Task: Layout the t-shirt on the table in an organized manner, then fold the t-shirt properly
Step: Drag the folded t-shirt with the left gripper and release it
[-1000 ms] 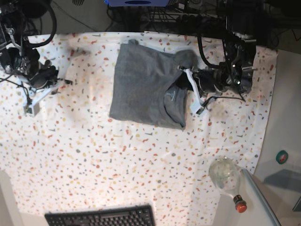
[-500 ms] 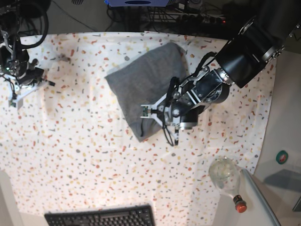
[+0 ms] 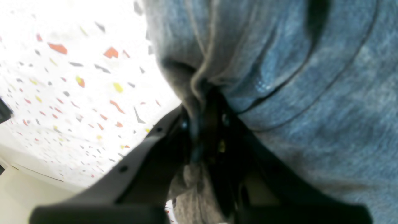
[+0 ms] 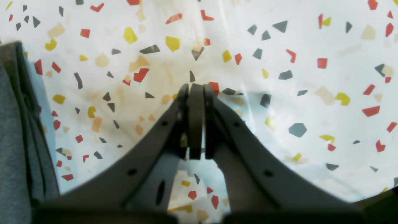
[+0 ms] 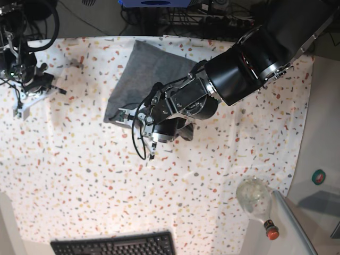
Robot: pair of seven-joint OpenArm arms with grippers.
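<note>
The heather-grey t-shirt lies folded over on the speckled table, toward the back centre. My left gripper reaches across it from the right and is shut on the shirt's lower left edge. The left wrist view shows bunched grey fabric pinched between the dark fingers, with the table beyond. My right gripper hovers at the far left, apart from the shirt. In the right wrist view it is shut on nothing above the table, and the t-shirt shows at the left edge.
A black keyboard lies at the front edge. A clear bottle with a red cap lies at the front right, near the cloth's edge. Cables and equipment line the back. The left arm's bulky black body covers the shirt's right side.
My left gripper has swept leftward across the table with the shirt's edge, dragging and turning the folded fabric. The right arm has stayed at the far left.
</note>
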